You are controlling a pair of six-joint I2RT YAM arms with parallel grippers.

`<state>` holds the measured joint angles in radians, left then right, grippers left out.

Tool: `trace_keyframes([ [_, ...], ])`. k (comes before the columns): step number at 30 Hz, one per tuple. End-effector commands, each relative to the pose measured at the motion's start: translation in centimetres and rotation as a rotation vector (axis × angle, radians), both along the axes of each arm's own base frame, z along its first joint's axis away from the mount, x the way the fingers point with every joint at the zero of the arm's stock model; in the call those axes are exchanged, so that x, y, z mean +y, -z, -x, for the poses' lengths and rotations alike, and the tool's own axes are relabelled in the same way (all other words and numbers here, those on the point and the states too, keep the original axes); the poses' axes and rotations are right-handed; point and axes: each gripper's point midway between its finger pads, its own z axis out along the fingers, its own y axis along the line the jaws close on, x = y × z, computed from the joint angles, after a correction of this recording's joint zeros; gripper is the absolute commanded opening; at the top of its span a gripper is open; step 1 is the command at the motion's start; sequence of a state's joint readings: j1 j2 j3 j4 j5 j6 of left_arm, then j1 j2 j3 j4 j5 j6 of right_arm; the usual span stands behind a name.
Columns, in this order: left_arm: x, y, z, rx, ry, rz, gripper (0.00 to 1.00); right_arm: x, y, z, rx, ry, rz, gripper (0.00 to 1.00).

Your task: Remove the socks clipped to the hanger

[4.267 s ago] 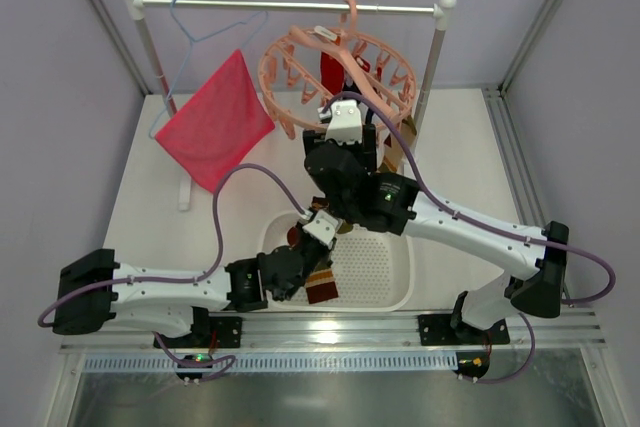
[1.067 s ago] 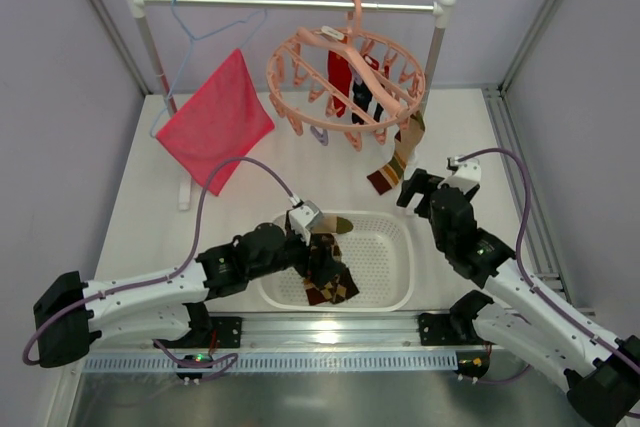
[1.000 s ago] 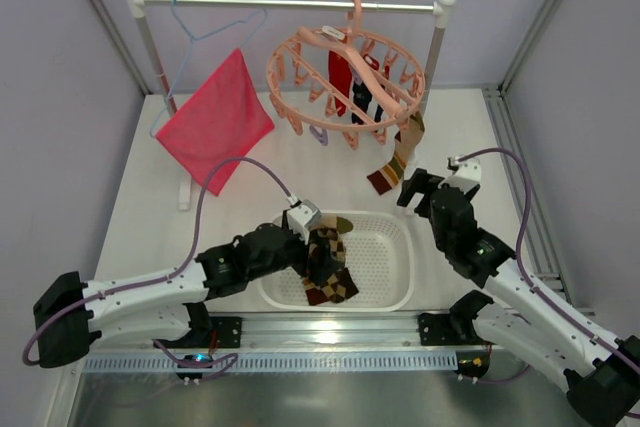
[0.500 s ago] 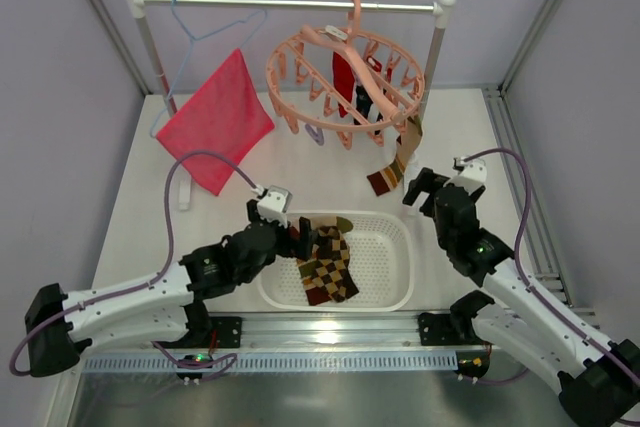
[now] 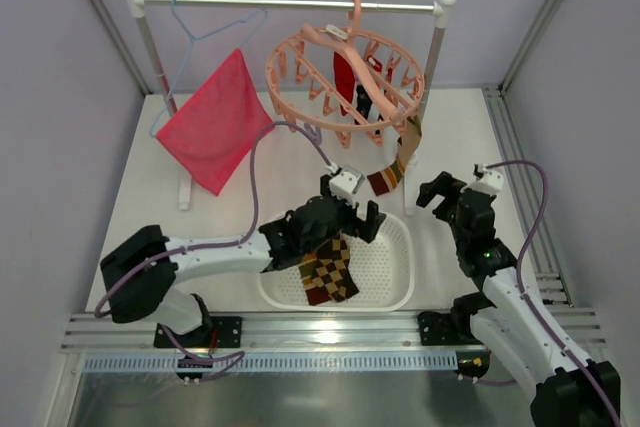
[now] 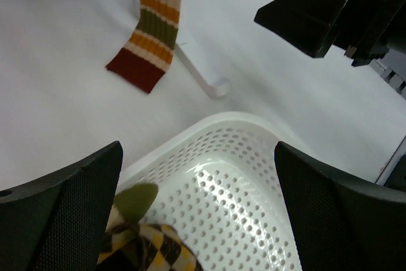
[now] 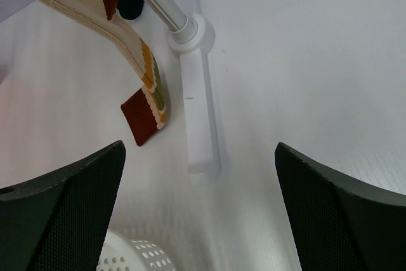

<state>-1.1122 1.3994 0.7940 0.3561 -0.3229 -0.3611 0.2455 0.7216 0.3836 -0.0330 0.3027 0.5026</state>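
The salmon-pink ring hanger (image 5: 300, 107) hangs by its hook from the rack's rail. A red sock (image 5: 343, 72) and a dark sock (image 5: 362, 103) are clipped inside the ring. A tan striped sock (image 5: 397, 161) dangles from its right rim and also shows as the striped sock (image 6: 152, 30) and the striped sock (image 7: 144, 77) in the wrist views. An argyle sock (image 5: 328, 269) lies loose in the white basket (image 5: 385, 267). My left gripper (image 5: 352, 219) hovers open over the basket's far edge, nothing between its fingers (image 6: 63, 214). My right gripper (image 5: 446, 195) is open and empty, right of the striped sock.
A pink-red cloth (image 5: 213, 125) hangs from a thin blue wire hanger (image 5: 190, 22) at the rail's left. The rack's right post (image 5: 430, 62) and white foot (image 7: 198, 112) stand between the striped sock and my right gripper. Basket rim (image 6: 216, 122) lies below the left fingers.
My left arm has swung right toward the striped sock, leaving the argyle sock behind. The right arm drew far right and down. The left gripper opened; the right stayed open.
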Motion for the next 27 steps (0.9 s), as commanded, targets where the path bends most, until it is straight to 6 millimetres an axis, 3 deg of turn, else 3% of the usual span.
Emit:
trace_keyframes([
  [1,-5.2,-4.7,-1.1,-0.129,0.088,0.17,1.0,0.8,-2.8,-0.6,-0.116,-0.05,-0.081,1.0],
  [6,-9.3,-4.6,-3.0,-0.223,0.057,0.2,1.0,0.2,-3.5,-0.4,-0.146,-0.054,-0.107,1.0],
  [10,-11.9,-2.9,-4.7,-0.262,-0.002,0.2,1.0,0.2,-4.2,-0.1,-0.169,-0.067,-0.116,1.0],
  [16,-12.5,-1.4,-8.0,-0.344,-0.21,0.169,1.0,0.7,-6.6,0.6,-0.236,-0.108,-0.128,1.0],
  [20,-14.0,-0.1,-10.2,-0.369,-0.322,0.118,1.0,1.0,-8.2,1.2,-0.281,-0.131,-0.126,1.0],
  [27,-13.4,1.3,-13.5,-0.326,-0.394,0.132,1.0,0.9,-10.2,2.6,-0.328,-0.147,-0.119,1.0],
])
